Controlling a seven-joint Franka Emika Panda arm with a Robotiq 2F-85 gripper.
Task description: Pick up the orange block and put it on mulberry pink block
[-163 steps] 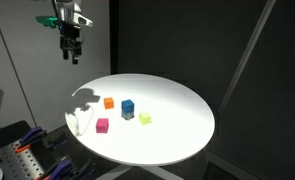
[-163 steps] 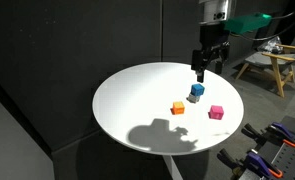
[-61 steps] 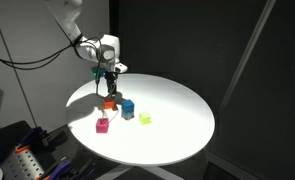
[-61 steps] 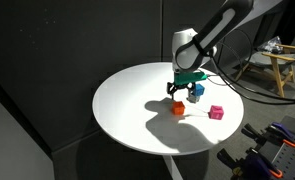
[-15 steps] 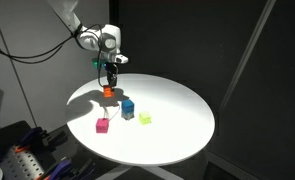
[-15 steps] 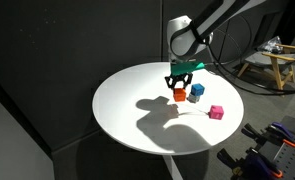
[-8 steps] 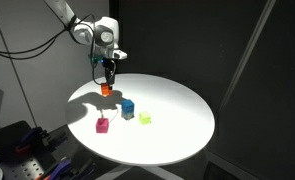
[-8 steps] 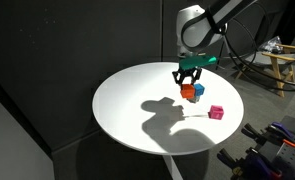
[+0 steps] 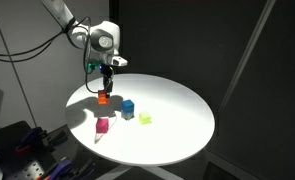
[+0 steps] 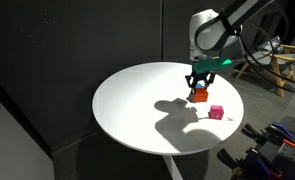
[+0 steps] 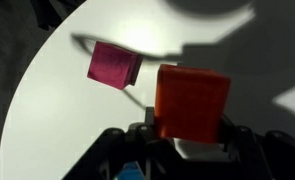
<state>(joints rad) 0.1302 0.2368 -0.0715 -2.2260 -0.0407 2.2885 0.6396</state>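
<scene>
**Orange block gripped, pink block bare**

In both exterior views the pincer (image 9: 104,92) hung at the end of the arm over the round white tabletop (image 9: 177,125). Its fingers were closed on the orange block (image 9: 103,99), which sat between them left of centre in the frame and looked to be held clear of the surface. The pink block (image 9: 102,125) lay on the tabletop straight below it in the frame, apart from it and with nothing on top. A blue block (image 9: 128,107) stood just right of the orange one, and a yellow-green block (image 9: 145,118) lay further right and lower.

In the wrist view the orange block (image 11: 192,102) filled the centre right, clamped at its lower edge. The pink block (image 11: 114,65) showed smaller at the upper left, not touching it.
</scene>
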